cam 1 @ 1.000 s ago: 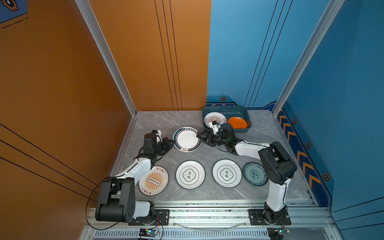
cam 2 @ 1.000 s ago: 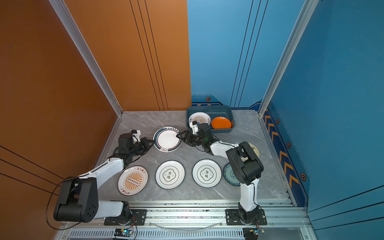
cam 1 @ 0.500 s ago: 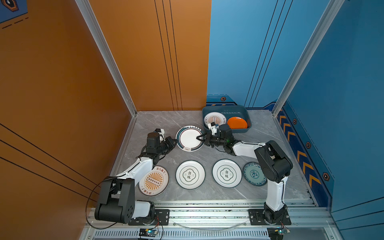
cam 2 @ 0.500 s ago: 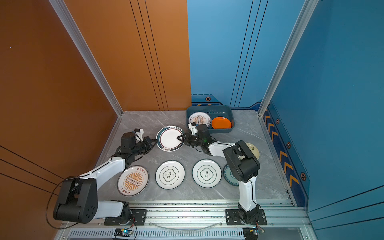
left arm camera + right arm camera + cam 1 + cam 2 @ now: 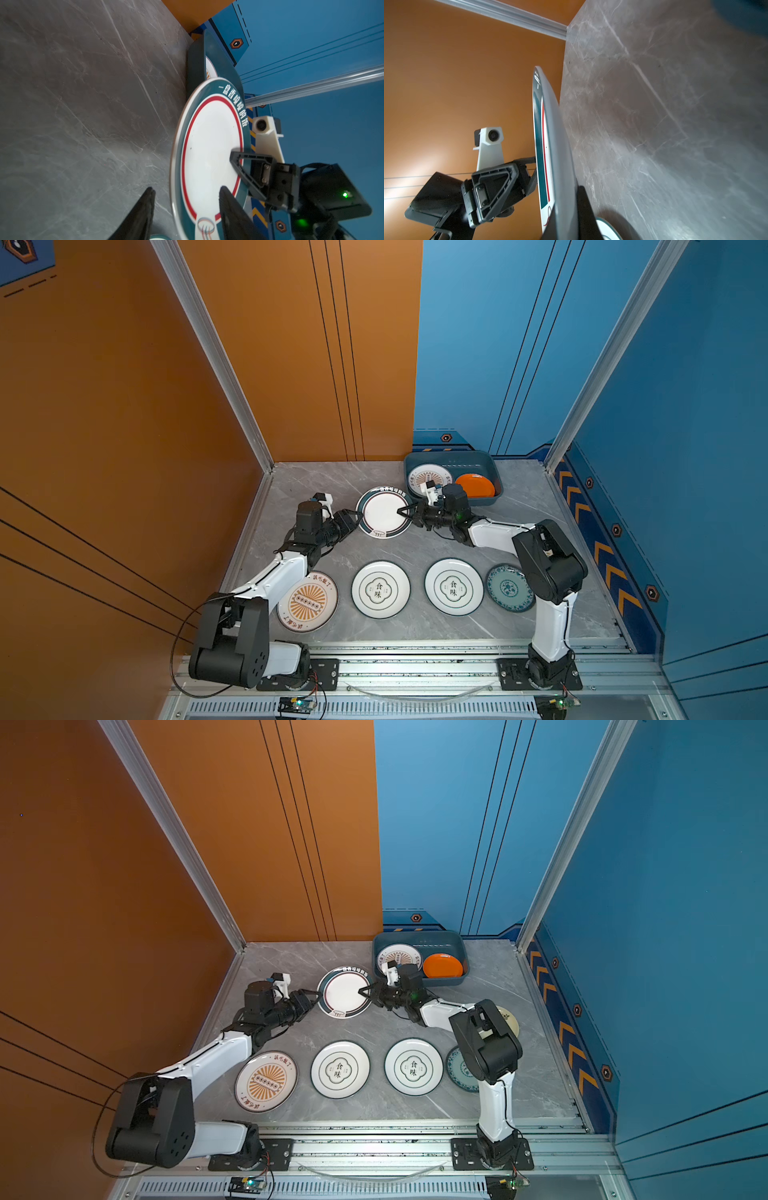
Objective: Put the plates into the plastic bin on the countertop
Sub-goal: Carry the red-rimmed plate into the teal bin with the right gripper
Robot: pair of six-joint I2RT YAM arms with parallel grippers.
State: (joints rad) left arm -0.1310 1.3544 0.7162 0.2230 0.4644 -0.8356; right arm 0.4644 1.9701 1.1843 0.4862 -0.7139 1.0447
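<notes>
over the countertop point(image 5: 316, 485), toward the plastic bin point(image 5: 451, 457), the dark-rimmed plate point(image 5: 384, 512) has shifted — lifted, tilted. right gripper point(image 5: 402, 512) has pinched shut on its rim; left gripper point(image 5: 354, 517) has let go, jaws wide around the other edge. seems hard, slippery, breakable — hold the rim.

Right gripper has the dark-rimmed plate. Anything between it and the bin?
Nothing lies on the countertop between the dark-rimmed plate and the plastic bin. However, the left gripper, jaws open, straddles the plate's rim opposite the right gripper, so it should back off first.
</notes>
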